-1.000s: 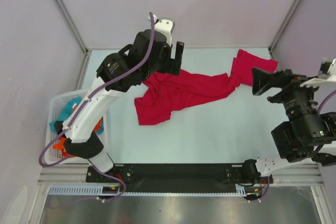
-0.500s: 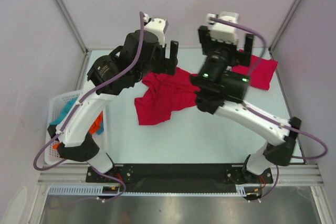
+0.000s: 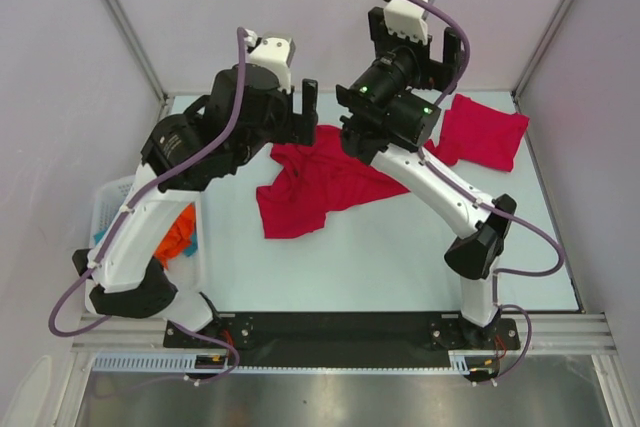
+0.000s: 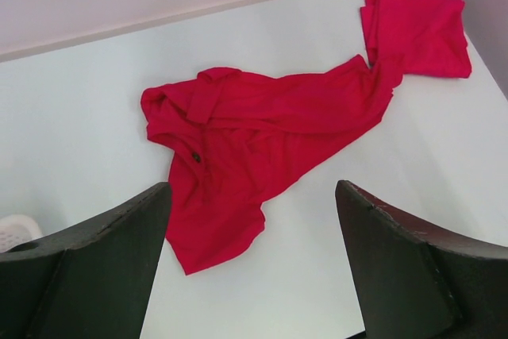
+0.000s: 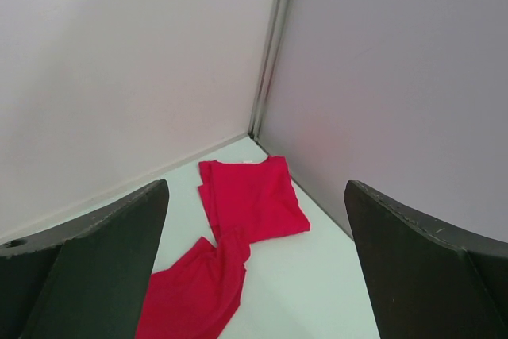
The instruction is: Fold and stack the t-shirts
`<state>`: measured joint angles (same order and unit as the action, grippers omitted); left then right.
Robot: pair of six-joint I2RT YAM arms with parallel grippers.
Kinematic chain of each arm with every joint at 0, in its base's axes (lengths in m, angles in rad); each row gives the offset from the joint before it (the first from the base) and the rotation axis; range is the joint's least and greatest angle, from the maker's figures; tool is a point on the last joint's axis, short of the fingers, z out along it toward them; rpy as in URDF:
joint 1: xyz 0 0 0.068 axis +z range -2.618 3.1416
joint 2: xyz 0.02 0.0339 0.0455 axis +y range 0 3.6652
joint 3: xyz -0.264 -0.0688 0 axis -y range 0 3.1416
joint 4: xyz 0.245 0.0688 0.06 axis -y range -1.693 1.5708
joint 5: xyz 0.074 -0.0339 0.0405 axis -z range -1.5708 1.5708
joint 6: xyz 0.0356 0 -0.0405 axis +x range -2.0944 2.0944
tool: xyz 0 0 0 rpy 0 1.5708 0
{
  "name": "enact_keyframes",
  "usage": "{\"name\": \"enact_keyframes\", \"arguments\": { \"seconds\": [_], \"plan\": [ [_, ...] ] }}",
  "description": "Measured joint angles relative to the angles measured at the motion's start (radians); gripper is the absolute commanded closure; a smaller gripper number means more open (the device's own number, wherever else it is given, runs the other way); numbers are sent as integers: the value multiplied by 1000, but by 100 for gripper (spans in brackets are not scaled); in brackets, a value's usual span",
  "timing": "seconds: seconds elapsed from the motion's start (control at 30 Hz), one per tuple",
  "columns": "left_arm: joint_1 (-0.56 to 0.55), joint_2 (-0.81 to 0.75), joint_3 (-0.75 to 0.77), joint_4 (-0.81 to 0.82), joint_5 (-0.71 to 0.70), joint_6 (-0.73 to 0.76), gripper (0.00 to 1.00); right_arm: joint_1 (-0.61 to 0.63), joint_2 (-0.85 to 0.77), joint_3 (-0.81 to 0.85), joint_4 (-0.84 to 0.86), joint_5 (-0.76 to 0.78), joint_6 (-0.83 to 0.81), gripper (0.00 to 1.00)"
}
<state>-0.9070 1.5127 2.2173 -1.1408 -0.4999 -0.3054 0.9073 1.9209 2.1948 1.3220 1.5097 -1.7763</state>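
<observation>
1. One white basket [image 3: 108, 209] sits at the left edge of the surface [image 3: 400, 257]. Orange cloth [image 3: 176, 237] shows inside it, and the left arm hides much of the rest.
2. There are two arms, each with one gripper. The left gripper [image 4: 252, 190] is raised over the far left part of the surface. Its two fingers are spread wide and nothing is between them.
3. Two crimson t-shirts can be counted. The crumpled t-shirt [image 3: 310, 187] lies loose and wrinkled on the middle of the surface, towards the far side. A bunched part is at its left, and a long strip trails right.
4. The right gripper [image 3: 415, 42] is held high at the far side, right of the left one. Its two fingers stand fully apart and hold nothing.
5. The folded t-shirt [image 3: 487, 132] lies flat as a rough square in the far right corner of the surface. Its left edge meets the trailing strip of the crumpled one. Whether the two merely touch or overlap cannot be told.
</observation>
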Motion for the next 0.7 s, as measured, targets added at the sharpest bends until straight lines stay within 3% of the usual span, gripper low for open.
{"name": "enact_keyframes", "arguments": {
  "seconds": [0.37, 0.57, 0.7],
  "plan": [
    [142, -13, -23, -61, -13, -45, 10, -76, 131, -136, 6, -3, 23, 4],
    [170, -21, -26, -67, -12, -47, 10, -137, 313, -65, 4, -2, 3, 2],
    [196, -24, -26, -67, -10, -52, 10, -150, 466, 73, -1, 2, -40, 1]
  ]
}}
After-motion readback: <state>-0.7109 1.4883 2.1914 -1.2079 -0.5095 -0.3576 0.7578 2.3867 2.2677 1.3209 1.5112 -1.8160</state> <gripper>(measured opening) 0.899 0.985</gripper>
